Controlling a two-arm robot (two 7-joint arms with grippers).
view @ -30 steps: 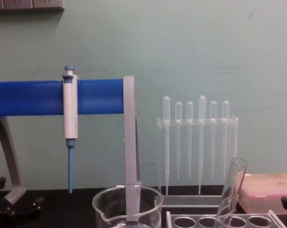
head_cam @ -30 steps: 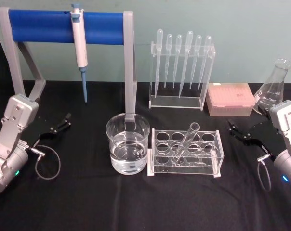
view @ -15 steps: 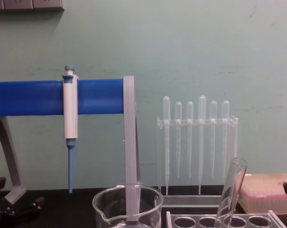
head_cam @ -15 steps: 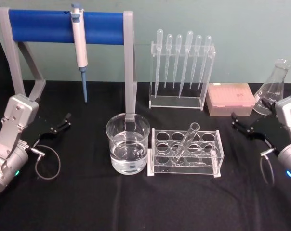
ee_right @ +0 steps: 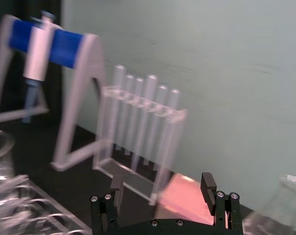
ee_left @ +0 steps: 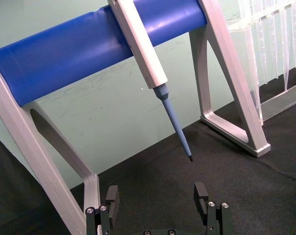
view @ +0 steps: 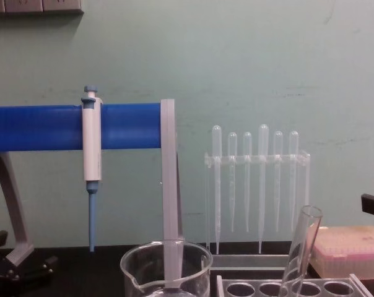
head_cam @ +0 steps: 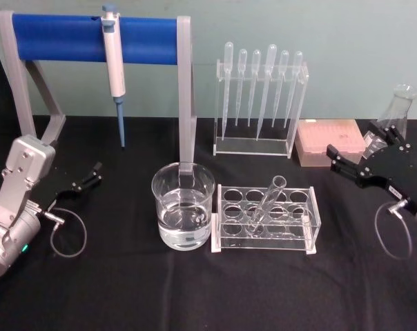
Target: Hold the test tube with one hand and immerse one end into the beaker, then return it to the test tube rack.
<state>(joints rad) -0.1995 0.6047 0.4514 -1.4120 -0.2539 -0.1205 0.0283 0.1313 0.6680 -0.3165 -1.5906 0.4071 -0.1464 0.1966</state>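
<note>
The test tube leans in a clear rack at the table's middle, rim up and to the right; the chest view shows the test tube too. Just left of the rack stands the beaker, partly filled with clear liquid, its rim low in the chest view. My right gripper hangs open and empty to the right of the rack, raised near the flask; its fingers stand wide apart. My left gripper rests open at the far left, fingers apart.
A blue-barred stand holds a white-and-blue pipettor at the back left. A pipette rack stands behind the tube rack. A pink tip box and a glass flask sit at the back right.
My right arm has lifted and swung back toward the flask, its gripper turning slightly and staying open. The left arm, tube and beaker have not moved.
</note>
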